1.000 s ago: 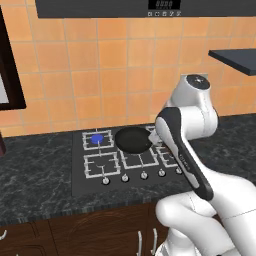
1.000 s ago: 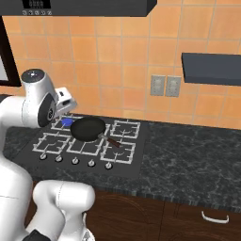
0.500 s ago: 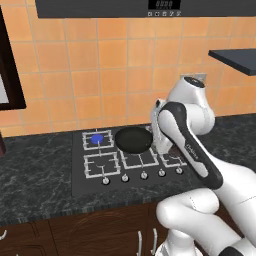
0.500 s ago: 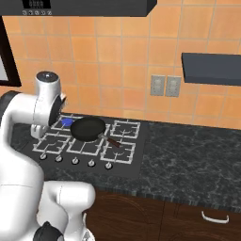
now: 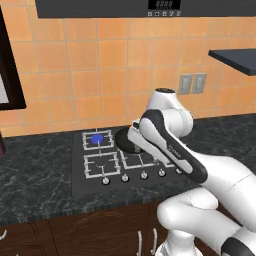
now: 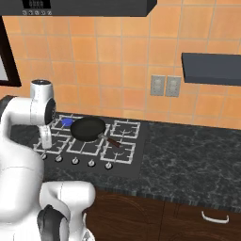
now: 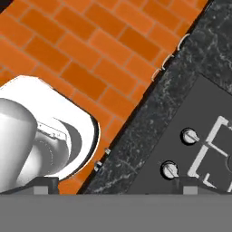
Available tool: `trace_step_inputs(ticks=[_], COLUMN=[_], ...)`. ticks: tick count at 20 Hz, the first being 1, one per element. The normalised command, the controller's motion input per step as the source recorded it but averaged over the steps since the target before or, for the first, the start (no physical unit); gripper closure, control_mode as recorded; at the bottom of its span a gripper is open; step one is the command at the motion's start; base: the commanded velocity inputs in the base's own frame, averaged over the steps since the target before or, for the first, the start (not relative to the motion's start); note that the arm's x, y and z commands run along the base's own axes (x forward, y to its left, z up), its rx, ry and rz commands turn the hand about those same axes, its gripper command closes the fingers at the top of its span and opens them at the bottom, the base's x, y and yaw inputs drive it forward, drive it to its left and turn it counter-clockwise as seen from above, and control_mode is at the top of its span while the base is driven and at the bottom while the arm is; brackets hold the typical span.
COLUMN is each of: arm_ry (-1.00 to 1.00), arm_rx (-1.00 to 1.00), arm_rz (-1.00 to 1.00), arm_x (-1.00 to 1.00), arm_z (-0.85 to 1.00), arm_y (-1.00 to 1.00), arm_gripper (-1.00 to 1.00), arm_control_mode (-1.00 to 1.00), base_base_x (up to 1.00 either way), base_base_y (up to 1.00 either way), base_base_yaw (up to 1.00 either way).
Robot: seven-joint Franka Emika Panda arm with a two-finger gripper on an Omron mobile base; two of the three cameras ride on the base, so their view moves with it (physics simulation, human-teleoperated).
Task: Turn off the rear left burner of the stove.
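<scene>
The stove [image 5: 90,184] is a flat black cooktop set in the dark counter. Its rear left burner [image 5: 97,138] glows blue inside its square grate, and the same burner [image 6: 67,122] shows beside the black frying pan [image 6: 88,128]. Five silver knobs run along the front, from the leftmost knob [image 5: 105,181] rightwards. My gripper [image 6: 45,140] hangs above the stove's front left, over the left knobs. In the hand view my gripper [image 7: 116,186] is open with nothing between its fingertips [image 7: 43,183], and two knobs [image 7: 189,135] lie at the right.
The frying pan [image 5: 125,141] sits mid-stove, partly hidden by my arm. Orange tiled wall stands behind, with a double outlet [image 6: 164,86] and a dark shelf [image 6: 212,68] at the right. Cabinet handles [image 7: 168,58] show below the counter edge.
My arm has swung left across the stove. The hand has come down from the right side toward the front left knobs. The burner glows blue throughout.
</scene>
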Motion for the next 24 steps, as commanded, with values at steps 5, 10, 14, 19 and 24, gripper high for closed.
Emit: trace_step_inputs(ticks=[5, 10, 14, 19, 24], arm_ry=[0.0, 0.0, -0.02, -0.05, 0.0], arm_rx=[-0.15, -0.09, -0.02, 0.0, 0.01], arm_rz=[0.52, 0.12, 0.06, 0.12, 0.12], arm_x=[-0.04, 0.03, 0.08, 0.21, 0.23], arm_z=[-0.51, -0.43, -0.34, -0.23, -0.21], arm_y=[0.09, 0.02, 0.13, 0.04, 0.0], arm_gripper=[-1.0, -1.0, -1.0, -1.0, -1.0], arm_control_mode=[-1.0, -1.0, -1.0, -1.0, -1.0], base_base_x=[0.0, 0.0, 0.0, 0.0, 0.0], base_base_y=[0.0, 0.0, 0.0, 0.0, 0.0], base_base_yaw=[0.0, 0.0, 0.0, 0.0, 0.0])
